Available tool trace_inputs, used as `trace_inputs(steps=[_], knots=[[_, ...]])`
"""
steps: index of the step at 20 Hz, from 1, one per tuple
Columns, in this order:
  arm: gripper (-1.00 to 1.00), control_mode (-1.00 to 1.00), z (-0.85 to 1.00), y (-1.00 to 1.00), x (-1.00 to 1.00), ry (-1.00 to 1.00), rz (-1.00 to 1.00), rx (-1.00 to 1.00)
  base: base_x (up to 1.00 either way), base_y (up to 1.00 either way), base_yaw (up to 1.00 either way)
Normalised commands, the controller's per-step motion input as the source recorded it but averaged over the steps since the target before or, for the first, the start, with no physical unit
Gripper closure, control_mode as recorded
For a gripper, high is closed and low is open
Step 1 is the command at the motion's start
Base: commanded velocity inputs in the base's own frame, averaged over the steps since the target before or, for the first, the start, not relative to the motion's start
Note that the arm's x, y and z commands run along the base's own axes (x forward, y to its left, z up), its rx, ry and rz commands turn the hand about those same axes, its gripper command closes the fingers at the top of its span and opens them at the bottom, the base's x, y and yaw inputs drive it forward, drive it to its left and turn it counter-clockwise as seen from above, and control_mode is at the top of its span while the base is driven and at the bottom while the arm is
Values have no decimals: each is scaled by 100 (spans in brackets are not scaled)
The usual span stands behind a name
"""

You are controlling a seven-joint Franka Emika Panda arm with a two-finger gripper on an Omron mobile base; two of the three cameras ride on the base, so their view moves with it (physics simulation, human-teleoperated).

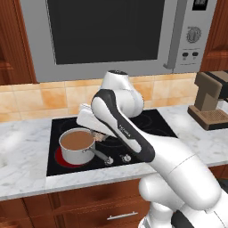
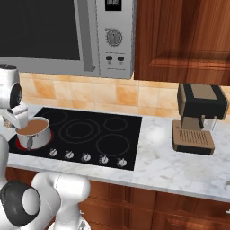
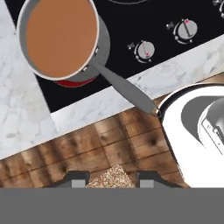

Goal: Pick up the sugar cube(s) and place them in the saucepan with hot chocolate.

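Hand view: a speckled sugar cube is gripped between the gripper fingertips, held above and beside the saucepan with hot chocolate.

Silver saucepan holds brown liquid over a red-glowing ring on the black stove; the table is grey-veined white marble, and a speckled tan sugar cube sits between dark fingertips

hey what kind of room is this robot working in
A home-style kitchen, rendered in simulation. A black cooktop is set in a marble counter, a microwave hangs above it, and a coffee machine stands to the right.
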Motion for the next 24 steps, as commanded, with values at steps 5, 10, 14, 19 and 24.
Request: trace_inputs(steps=[5, 10, 14, 19, 24], knots=[[100, -100, -1, -15, 0, -5, 20, -5, 0, 0, 0], [100, -100, -9, -4, 25, -18, 24, 0, 0, 0, 0], [100, -100, -8, 0, 36, -16, 23, 0, 0, 0, 0], [100, -100, -30, 0, 31, -6, 19, 0, 0, 0, 0], [100, -100, -51, 2, 6, 0, 17, -8, 0, 0, 0]])
